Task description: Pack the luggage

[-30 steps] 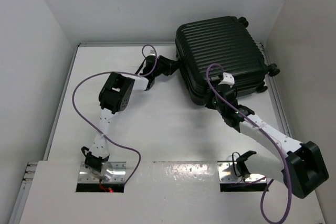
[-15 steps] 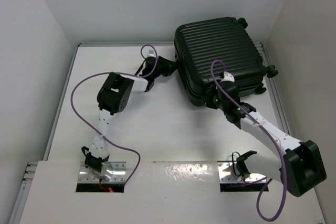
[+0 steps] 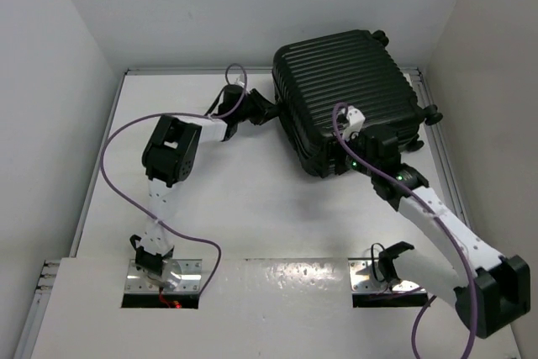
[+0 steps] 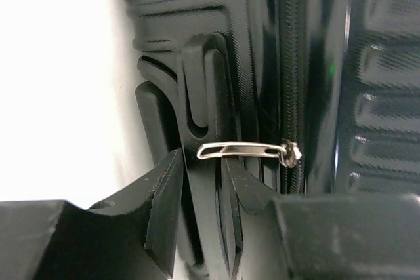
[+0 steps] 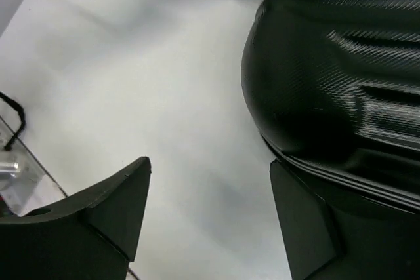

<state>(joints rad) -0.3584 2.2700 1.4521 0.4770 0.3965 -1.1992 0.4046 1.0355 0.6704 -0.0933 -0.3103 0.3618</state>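
Observation:
The luggage (image 3: pixel 349 90), a black ribbed hard-shell suitcase, lies closed at the table's back right. My left gripper (image 3: pixel 271 113) is at its left side. In the left wrist view the jaws (image 4: pixel 202 162) are slightly open astride a raised black handle ridge (image 4: pixel 203 96) of the luggage (image 4: pixel 367 63), just below a silver zipper pull (image 4: pixel 241 151). My right gripper (image 3: pixel 370 147) is at the suitcase's near edge. It (image 5: pixel 210 191) stands open over bare table, with one finger (image 5: pixel 302 227) right beside the luggage's (image 5: pixel 335 63) lower rim.
White walls close in the table (image 3: pixel 210 199) on the left, back and right. The suitcase's wheels (image 3: pixel 434 113) nearly reach the right wall. Purple cables (image 3: pixel 113 145) loop off both arms. Metal mounting plates (image 3: pixel 160 275) lie at the near edge.
My right gripper has opened and reached further in along the suitcase's near edge. The luggage has slid a little to the left, with the left arm drawing back that way.

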